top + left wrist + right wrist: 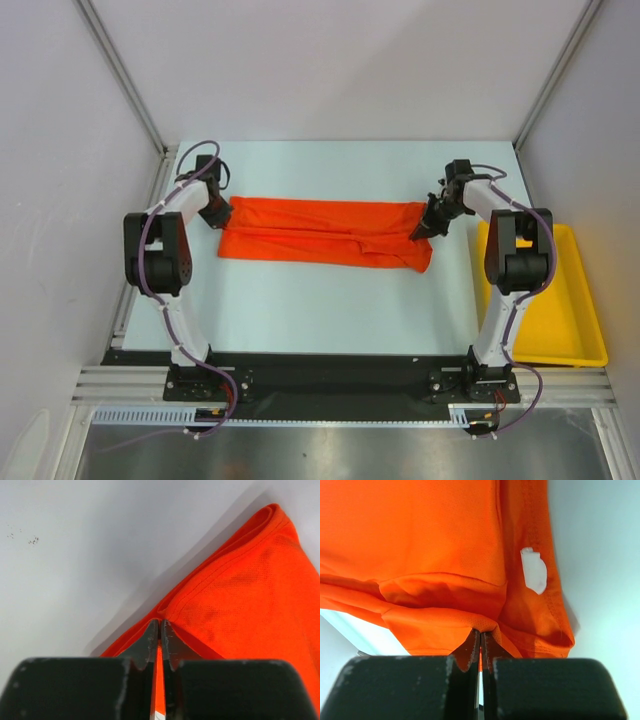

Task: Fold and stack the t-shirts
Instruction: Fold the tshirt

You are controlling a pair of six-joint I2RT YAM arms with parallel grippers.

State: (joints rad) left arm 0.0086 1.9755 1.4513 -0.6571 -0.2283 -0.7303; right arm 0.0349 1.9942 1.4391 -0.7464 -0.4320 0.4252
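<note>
The orange-red t-shirt (320,232) lies as a long folded band across the middle of the table. My left gripper (217,214) is at its left end. In the left wrist view the left gripper (160,624) is shut, with a ridge of the t-shirt (250,590) pinched between its tips. My right gripper (424,226) is at the band's right end. In the right wrist view the right gripper (481,633) is shut on a bunched fold of the t-shirt (420,535). A white label (534,570) shows on the cloth beyond it.
A yellow plastic tray (575,310) sits at the table's right edge, beside the right arm. Pale walls and metal frame posts (120,70) enclose the table on the left, right and far sides.
</note>
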